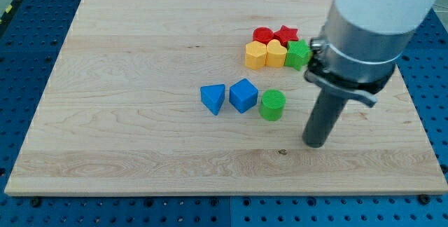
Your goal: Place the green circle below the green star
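Resting on pale wooden board point(140, 80), my tip point(316, 143) sits right of green ribbed plastic circle point(271, 105), apart from it, slightly nearer. No jaws: plain rod. Circle stands upright, flat face up, just right of blue cube point(243, 94). Green star point(299, 54) farther, its shape plain to see. No readable writing.

The arm point(371, 17) runs off the view's top edge, and it at most touches the right tip of the green star point(297, 54), so that block's shape is easy to read. Behind the yellow blocks, the red circle's top face is in plain view.
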